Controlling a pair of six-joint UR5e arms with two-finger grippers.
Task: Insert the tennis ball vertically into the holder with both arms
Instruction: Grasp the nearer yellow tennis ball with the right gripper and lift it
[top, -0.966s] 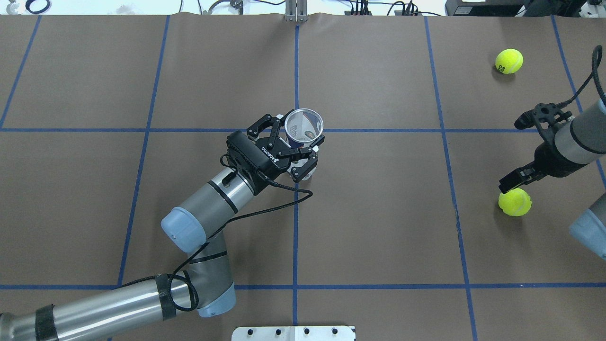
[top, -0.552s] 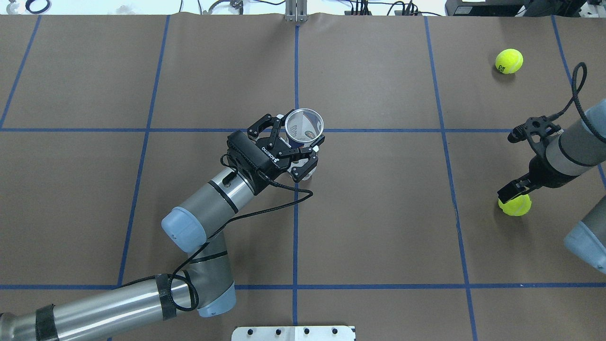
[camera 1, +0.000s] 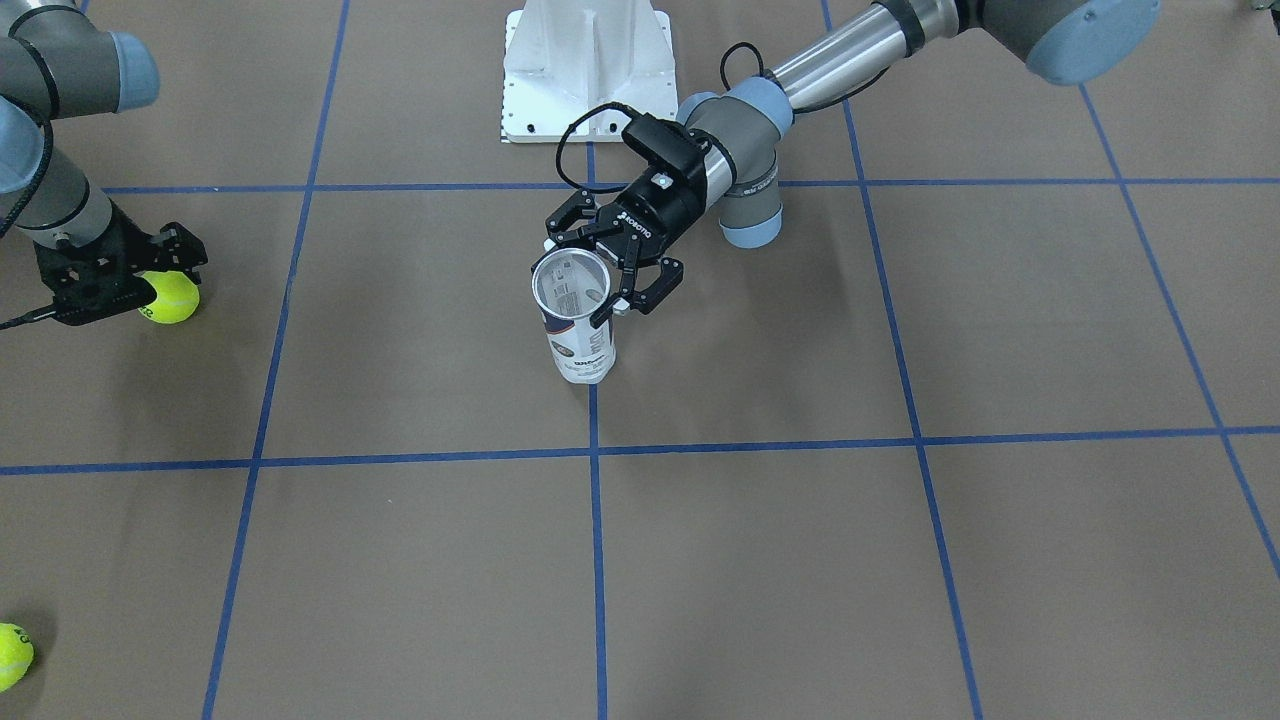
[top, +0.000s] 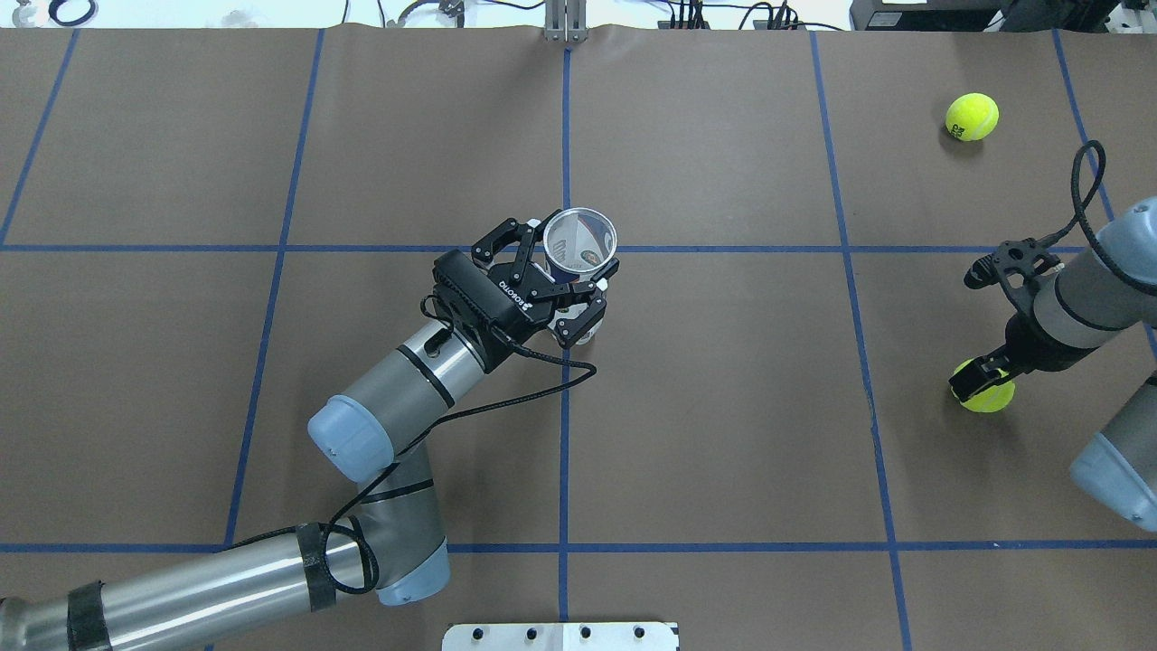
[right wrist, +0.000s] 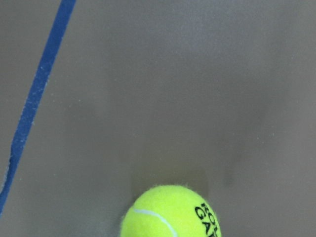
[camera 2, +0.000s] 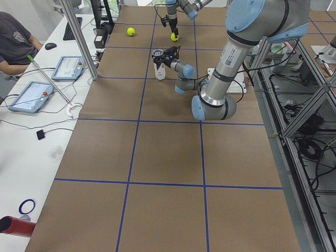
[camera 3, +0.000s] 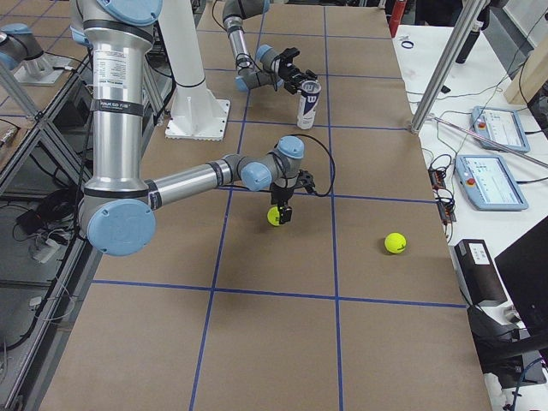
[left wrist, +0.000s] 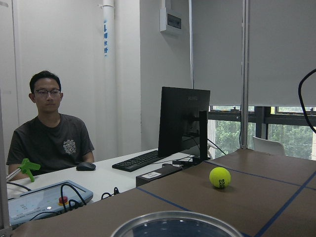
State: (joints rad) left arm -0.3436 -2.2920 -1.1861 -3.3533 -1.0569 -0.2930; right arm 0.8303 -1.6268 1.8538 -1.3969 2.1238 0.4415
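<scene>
The holder, a clear can with a navy and white label, stands upright near the table's middle, open end up. It also shows in the front view. My left gripper is shut on the holder just below its silver rim. A yellow tennis ball lies at the right. My right gripper points down at it, open, with its fingers low around the ball's left part. In the right wrist view the ball sits at the bottom edge and no fingers show.
A second tennis ball lies at the far right of the table, also seen in the left wrist view. The white pedestal base stands at the robot's side. An operator sits beyond the table's far edge.
My right gripper has moved down and closer to the near tennis ball, and its fingers now overlap the ball. The left arm and the holder have not moved.
</scene>
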